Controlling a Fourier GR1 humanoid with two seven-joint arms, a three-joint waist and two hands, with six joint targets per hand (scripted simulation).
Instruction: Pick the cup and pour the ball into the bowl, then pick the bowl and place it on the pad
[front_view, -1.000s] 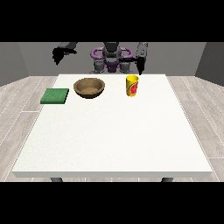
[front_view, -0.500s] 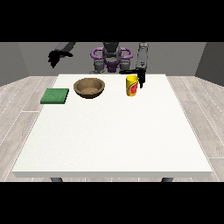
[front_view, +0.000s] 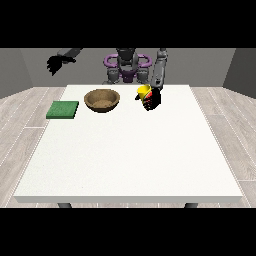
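Front view: the hand at the view's right (front_view: 152, 99) hangs from a lowered forearm, its fingers wrapped around the yellow cup (front_view: 143, 92) at the far side of the white table (front_view: 130, 150). The hand at the view's left (front_view: 56, 64) is raised off the table's side, fingers open, holding nothing. Left of the cup sits the wooden bowl (front_view: 102, 99), then the green pad (front_view: 63, 109).

No readable text or labels
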